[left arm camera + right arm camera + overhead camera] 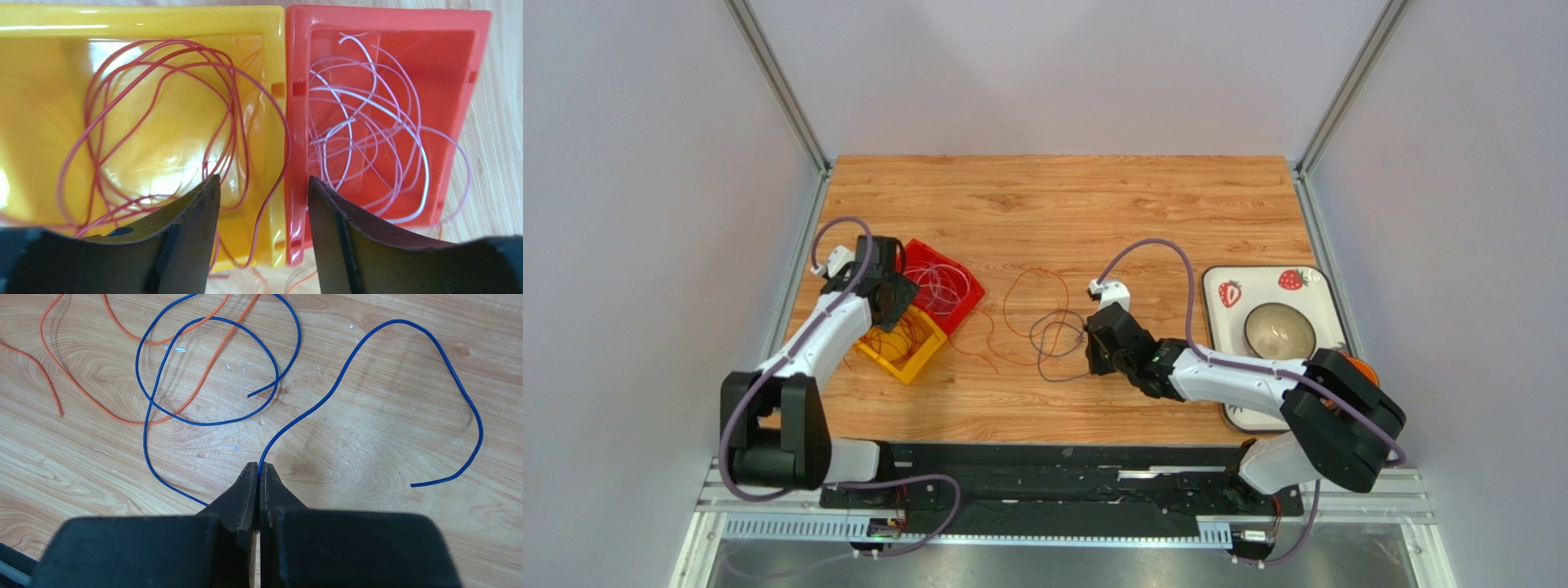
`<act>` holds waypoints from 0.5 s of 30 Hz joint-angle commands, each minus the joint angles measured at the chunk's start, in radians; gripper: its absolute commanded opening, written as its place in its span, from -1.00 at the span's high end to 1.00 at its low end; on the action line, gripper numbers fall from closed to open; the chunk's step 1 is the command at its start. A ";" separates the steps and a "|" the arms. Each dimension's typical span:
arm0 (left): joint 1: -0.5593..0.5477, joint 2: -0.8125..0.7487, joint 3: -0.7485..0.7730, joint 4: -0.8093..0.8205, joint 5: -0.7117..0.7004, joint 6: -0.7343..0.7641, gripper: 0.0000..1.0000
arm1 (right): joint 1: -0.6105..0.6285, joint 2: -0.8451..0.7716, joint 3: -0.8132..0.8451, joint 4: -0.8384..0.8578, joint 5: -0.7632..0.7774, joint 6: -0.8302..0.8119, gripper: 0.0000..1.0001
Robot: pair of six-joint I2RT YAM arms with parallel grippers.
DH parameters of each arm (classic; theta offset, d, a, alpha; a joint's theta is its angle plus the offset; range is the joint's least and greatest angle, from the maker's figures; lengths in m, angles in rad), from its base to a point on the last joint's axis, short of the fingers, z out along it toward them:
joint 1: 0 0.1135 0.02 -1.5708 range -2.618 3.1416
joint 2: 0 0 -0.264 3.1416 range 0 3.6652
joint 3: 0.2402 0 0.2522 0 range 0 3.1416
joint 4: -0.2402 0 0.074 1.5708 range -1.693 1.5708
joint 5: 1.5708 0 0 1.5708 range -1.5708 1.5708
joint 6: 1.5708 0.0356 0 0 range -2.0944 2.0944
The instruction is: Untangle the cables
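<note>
Log: left gripper [262,184] hangs with its fingers spread wide, straddling the wall where the yellow bin [153,12] butts against the red bin [294,122]; I see nothing between the pads. A red wire [92,122] lies coiled in loose loops in the yellow bin, one strand bowing out over the rim against the red bin. A pale wire [368,105] is curled inside the red bin, with a loop spilling over the wall farthest from the yellow bin. Right of the red bin, on the table [1075,196], an orange wire [144,423] lies loose, and a blue wire [319,404] crosses over it in open loops. Right gripper [259,471] sits low, right of those loops, fingers pressed together and pinching the blue wire at the tips. Well right of the red bin, past that gripper, a plate [1259,284] carries a bowl [1277,328].
</note>
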 commanded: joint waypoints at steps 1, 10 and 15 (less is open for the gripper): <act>-0.005 -0.131 -0.013 -0.043 -0.012 0.089 -0.34 | 0.001 -0.044 -0.010 0.034 0.010 -0.009 1.00; -0.008 -0.306 -0.004 -0.123 0.008 0.204 -0.40 | 0.001 -0.115 -0.061 0.086 0.029 -0.003 1.00; -0.074 -0.363 0.026 -0.112 0.020 0.358 -0.40 | 0.001 -0.150 -0.082 0.097 0.047 0.006 1.00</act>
